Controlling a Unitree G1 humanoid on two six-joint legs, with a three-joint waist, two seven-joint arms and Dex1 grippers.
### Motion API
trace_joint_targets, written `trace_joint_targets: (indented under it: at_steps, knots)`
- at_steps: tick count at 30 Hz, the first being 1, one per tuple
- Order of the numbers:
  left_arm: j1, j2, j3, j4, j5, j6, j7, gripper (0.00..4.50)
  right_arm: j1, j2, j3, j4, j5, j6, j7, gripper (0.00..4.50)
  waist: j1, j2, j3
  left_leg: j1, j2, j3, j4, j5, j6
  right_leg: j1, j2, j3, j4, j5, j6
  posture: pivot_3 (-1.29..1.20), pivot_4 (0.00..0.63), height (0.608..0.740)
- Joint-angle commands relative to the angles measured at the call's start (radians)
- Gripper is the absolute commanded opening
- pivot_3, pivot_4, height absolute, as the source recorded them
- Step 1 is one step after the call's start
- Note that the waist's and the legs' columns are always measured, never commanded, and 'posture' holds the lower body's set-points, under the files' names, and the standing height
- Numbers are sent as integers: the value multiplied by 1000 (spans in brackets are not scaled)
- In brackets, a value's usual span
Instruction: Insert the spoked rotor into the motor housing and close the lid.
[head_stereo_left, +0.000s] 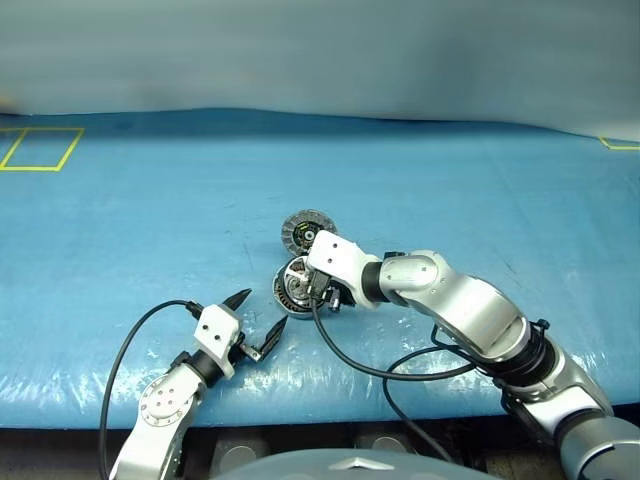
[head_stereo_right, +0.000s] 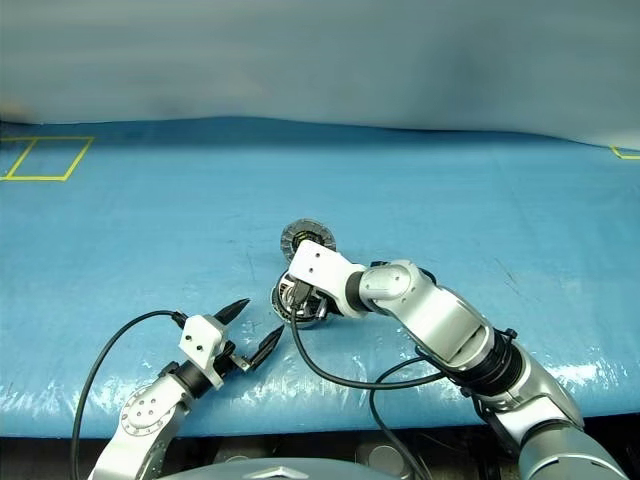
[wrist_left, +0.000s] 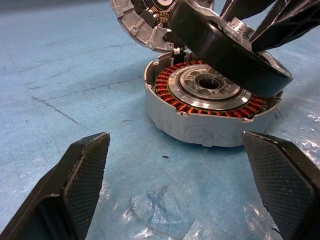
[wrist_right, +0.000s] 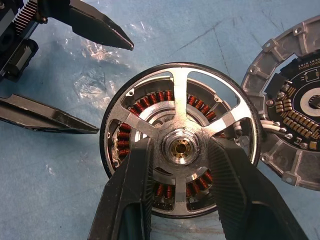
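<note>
From the head views, the motor housing sits on the blue table, its hinged lid lying open just beyond it; the right gripper hangs directly over the housing, the left gripper waits near its front with fingers spread apart, empty. In the left wrist view, the spoked rotor hovers tilted above the housing's copper windings, one edge lower. In the right wrist view, the right gripper's fingers are clamped on the rotor's hub. The rotor probably needs levelling and centring on the housing's hub before lowering; otherwise its ring may catch the wall.
</note>
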Motion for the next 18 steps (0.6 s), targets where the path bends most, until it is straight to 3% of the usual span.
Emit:
trace_joint_targets:
  at_steps: [1,5,10,18]
  knots:
    - [2,-3,-2,-38,3,-16,5,4500,12,2,12,-20,-3,-16,5,1310,1,0,0,0,0,0,0,0,0,0,0,0,0,0,0,0,150,740]
    - [3,-4,-2,-38,6,-15,7,4500,15,15,17,-9,-6,-18,-3,1310,0,0,0,0,0,0,0,0,0,0,0,0,0,0,0,0,150,740]
    - [4,-5,-2,-42,8,-13,8,4500,3,25,5,-5,-16,-14,-12,2848,-1,0,0,0,0,0,0,0,0,0,0,0,0,0,0,0,150,740]
    - [-1,-3,-4,-44,6,-10,5,4500,-5,26,-40,-29,-10,2,-13,2848,0,0,0,0,0,0,1,0,0,0,0,0,2,0,0,0,150,740]
